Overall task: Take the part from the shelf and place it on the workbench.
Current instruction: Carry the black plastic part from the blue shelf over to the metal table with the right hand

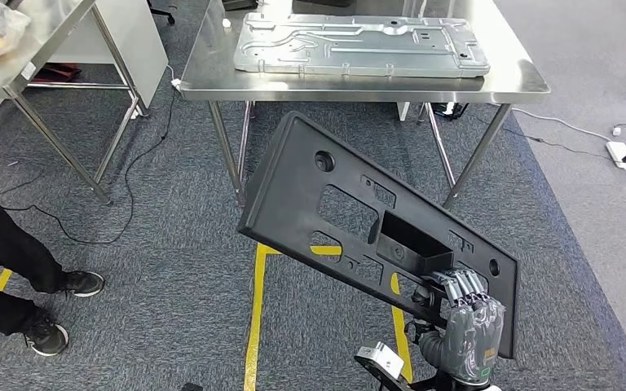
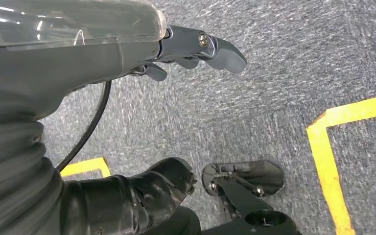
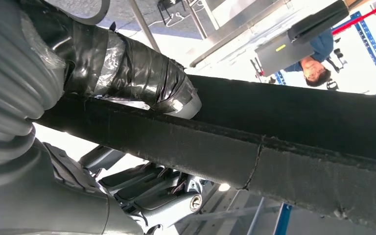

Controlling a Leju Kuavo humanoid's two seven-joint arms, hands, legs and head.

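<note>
Head view has the right hand [image 1: 466,314] holding the big black part [image 1: 350,224] by its lower corner, with the whole panel tilted and sticking out over the carpet, well short of the desk [image 1: 530,81]. That's the sketchy bit imo: one hand at one end of a long flat piece means lots of leverage, so it could twist in the fingers [image 1: 460,285] or slip out if the robot jolts while walking. Right wrist view shows the thumb [image 3: 142,81] on one face and fingers under the edge, looks firm enough but it's just an edge pinch. The desk already has a metal plate [image 1: 359,45] on most of it, so the part could land on that or clip the rim on the way up. Left hand [image 2: 196,46] hangs by the floor holding nothing, fingers loose, so no backup support. A person's feet [image 1: 57,309] are off to the left, probably fine.
</note>
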